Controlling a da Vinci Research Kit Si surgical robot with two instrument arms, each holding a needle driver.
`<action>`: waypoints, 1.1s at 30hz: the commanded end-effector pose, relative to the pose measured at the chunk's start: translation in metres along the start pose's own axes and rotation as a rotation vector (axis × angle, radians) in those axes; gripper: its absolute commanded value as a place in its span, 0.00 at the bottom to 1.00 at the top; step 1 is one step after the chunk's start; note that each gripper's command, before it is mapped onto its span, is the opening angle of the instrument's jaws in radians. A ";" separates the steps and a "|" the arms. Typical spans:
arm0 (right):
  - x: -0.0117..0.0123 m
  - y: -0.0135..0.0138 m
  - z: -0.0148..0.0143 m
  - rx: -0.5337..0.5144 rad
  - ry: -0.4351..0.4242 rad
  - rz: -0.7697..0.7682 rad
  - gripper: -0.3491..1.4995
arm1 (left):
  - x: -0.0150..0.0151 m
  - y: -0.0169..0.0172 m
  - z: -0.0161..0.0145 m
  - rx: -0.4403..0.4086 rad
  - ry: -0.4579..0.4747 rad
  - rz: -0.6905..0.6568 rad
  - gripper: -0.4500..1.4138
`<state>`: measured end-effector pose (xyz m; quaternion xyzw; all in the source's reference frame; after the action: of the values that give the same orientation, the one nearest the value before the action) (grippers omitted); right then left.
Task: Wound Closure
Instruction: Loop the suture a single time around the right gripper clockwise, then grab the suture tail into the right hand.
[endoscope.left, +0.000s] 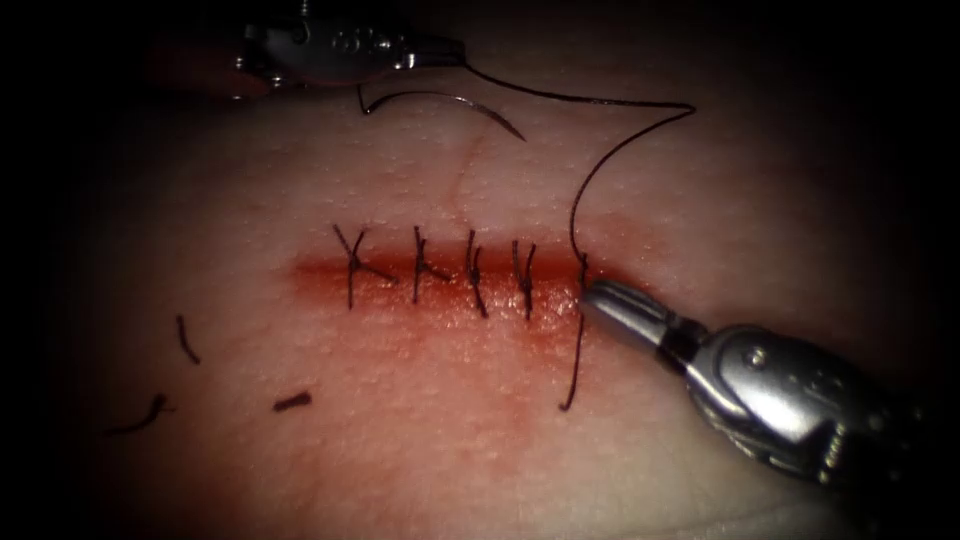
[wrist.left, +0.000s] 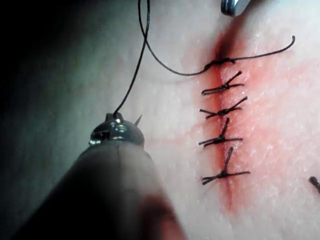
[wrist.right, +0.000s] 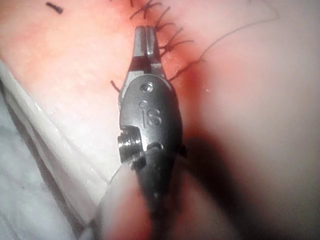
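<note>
1. The cut (endoscope.left: 440, 285) runs across the tissue (endoscope.left: 420, 440) with red fluid (endoscope.left: 400, 310) along it; four knotted stitches (endoscope.left: 470, 270) cross it.
2. At the cut's right end, a fifth pass of thread (endoscope.left: 620, 150) goes through the tissue; its short tail hangs below the cut and its long run loops up and away to the left tool (endoscope.left: 445, 50).
3. The left tool sits well above the cut, jaws closed, and the thread runs in at their tip.
4. The needle (endoscope.left: 450, 100) lies free of the tissue just below the left tool, well above the cut; whether the jaws touch it I cannot tell.
5. The right tool (endoscope.left: 600, 298) has its tip at the cut's right end, right beside the fifth pass, jaws closed, holding nothing I can see.
6. Three cut ends of thread (endoscope.left: 292, 402) lie below and left of the cut.
</note>
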<state>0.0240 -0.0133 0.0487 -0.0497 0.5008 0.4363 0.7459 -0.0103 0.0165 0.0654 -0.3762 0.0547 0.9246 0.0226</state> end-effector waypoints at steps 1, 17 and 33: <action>-0.0006 0.0013 0.0025 0.008 -0.012 -0.039 0.00 | 0.0001 0.0001 0.0006 -0.006 0.007 0.005 0.00; 0.0009 0.0068 0.0074 0.214 0.172 -0.019 0.00 | 0.0029 0.0069 0.0015 -0.054 0.065 0.039 0.00; 0.0023 0.0065 0.0075 0.827 0.004 -0.160 0.00 | 0.0041 0.0079 0.0056 -0.092 0.082 0.061 0.00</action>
<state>0.0245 -0.0042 0.0524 0.2246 0.6246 0.1238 0.7376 -0.0173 0.0090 0.0667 -0.4124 0.0238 0.9104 -0.0257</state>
